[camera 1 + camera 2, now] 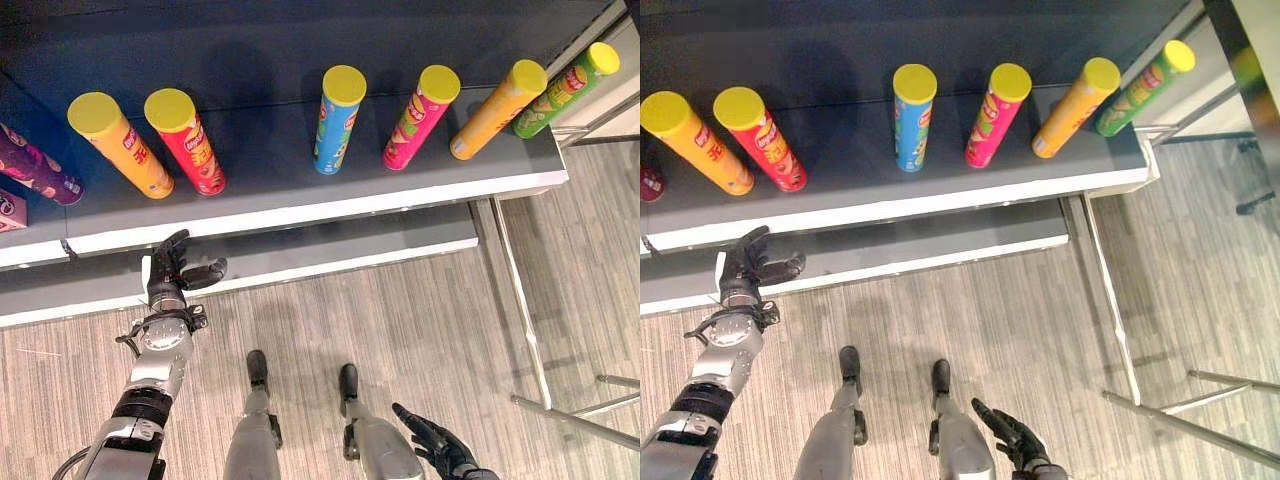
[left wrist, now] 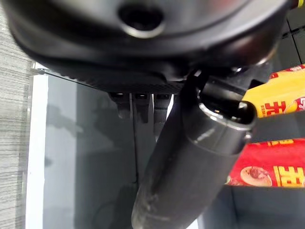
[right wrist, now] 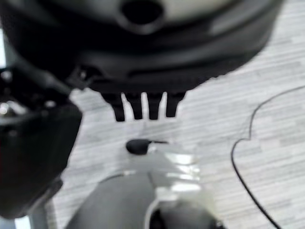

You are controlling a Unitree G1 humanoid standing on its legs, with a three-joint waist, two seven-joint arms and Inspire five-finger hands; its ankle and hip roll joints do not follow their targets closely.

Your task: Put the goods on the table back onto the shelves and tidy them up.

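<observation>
Several yellow-lidded chip cans stand on the dark upper shelf (image 1: pixel 300 200): an orange-yellow can (image 1: pixel 120 145), a red can (image 1: pixel 187 142), a blue can (image 1: pixel 338 120), a pink can (image 1: pixel 420 118), an orange can (image 1: pixel 498 110) and a green can (image 1: pixel 565 90). My left hand (image 1: pixel 170 275) hovers open and empty just below that shelf's front edge, under the red can. Its wrist view shows the thumb (image 2: pixel 190 162), with the orange-yellow can (image 2: pixel 281 98) and the red can (image 2: pixel 271 167) past it. Beside my right leg, my right hand (image 1: pixel 435 445) hangs open with nothing in it.
A purple can (image 1: pixel 35 165) and a pink box (image 1: pixel 8 210) sit at the shelf's far left. The lower grey shelf (image 1: pixel 320 255) juts out beneath. Metal frame legs (image 1: pixel 520 310) stand on the striped floor at the right.
</observation>
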